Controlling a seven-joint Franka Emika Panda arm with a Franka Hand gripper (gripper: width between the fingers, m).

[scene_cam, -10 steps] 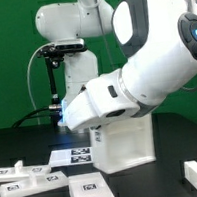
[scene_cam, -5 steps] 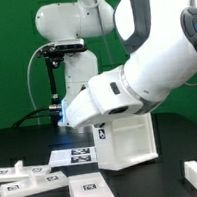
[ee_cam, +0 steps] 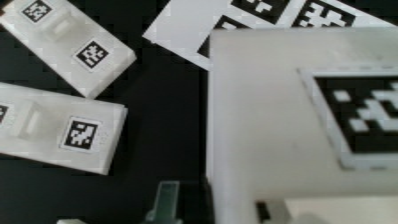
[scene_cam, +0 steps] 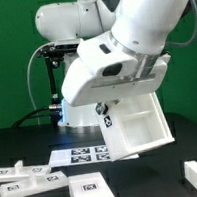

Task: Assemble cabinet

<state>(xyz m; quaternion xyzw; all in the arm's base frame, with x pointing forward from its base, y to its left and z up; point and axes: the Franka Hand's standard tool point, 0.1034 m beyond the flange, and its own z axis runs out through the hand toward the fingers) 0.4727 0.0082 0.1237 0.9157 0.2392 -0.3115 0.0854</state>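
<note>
Aslant, cabinet (scene_cam: pixel 141 126) in the pincer (ee_cam: pixel 217 205).

The cabinet (scene_cam: pixel 141 126) looks like smooth white plastic with a matt finish, its walls catching no sharp glints; its fiducial tags (ee_cam: pixel 365 105) look printed, flat black on white, without shine; the loose panels (scene_cam: pixel 21 177) share that smooth matt white; the marker board (scene_cam: pixel 79 155) seems thin and paper-flat, also matt; the robot arm (scene_cam: pixel 147 19) wears a glossy white shell, hard plastic by its look, with soft highlights along its curves; the table (scene_cam: pixel 22 147) is black and dull; the backdrop (scene_cam: pixel 4 48) is an even matt green, whether cloth or paint cannot be told.
</note>
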